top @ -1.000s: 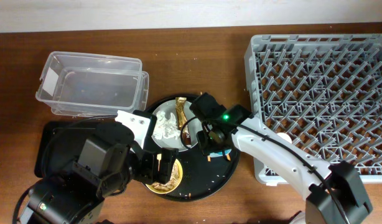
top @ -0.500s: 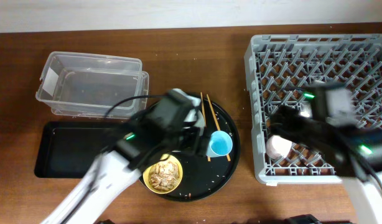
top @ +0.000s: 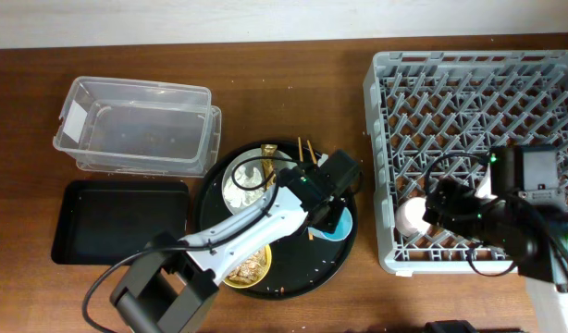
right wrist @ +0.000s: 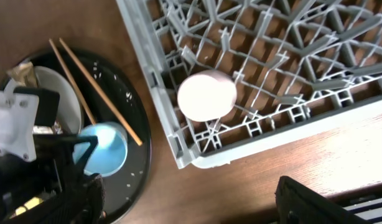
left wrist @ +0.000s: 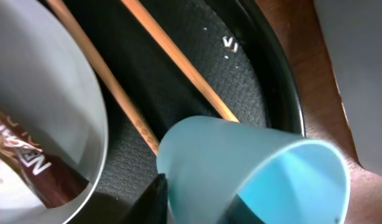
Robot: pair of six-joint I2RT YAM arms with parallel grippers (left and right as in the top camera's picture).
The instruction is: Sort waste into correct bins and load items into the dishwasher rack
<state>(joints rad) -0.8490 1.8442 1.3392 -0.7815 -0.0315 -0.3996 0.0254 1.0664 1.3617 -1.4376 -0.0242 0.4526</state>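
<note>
— On the round black tray (left wrist: 279, 81), close to its right rim: that is where my left pincer (left wrist: 194, 208) is.

— Holding what?

— The small blue cup (left wrist: 241, 168). I have its near wall pinched, one finger outside and the other inside the mouth. The cup is tilted, with its mouth turned toward the tray's rim.

— What crowds you there?

— The chopsticks (left wrist: 178, 62). Both run slantwise and vanish behind the cup, so on that side I have no slack at all. Just past them is the edge of the grey plate (left wrist: 48, 93), with the golden-brown wrapper (left wrist: 26, 158) lying in it (I can read part of its lettering, not the whole). The yellow bowl (top: 256, 268) sits at the tray's near edge, half under my left arm.

— And toward the rack?

— Beyond the tray's rim a strip of wooden table (top: 365, 231) shows, then the left wall of the dishwasher rack (top: 381, 139). Tray and rack are near each other but do not touch.

— Your other pincer?

— My right pincer (right wrist: 190, 186) hangs over the rack's front edge with its fingers spread wide and nothing between them. The small pink cup (right wrist: 206, 96) stands mouth down among the pegs, in the corner nearest the tray, just inside the wall.
</note>
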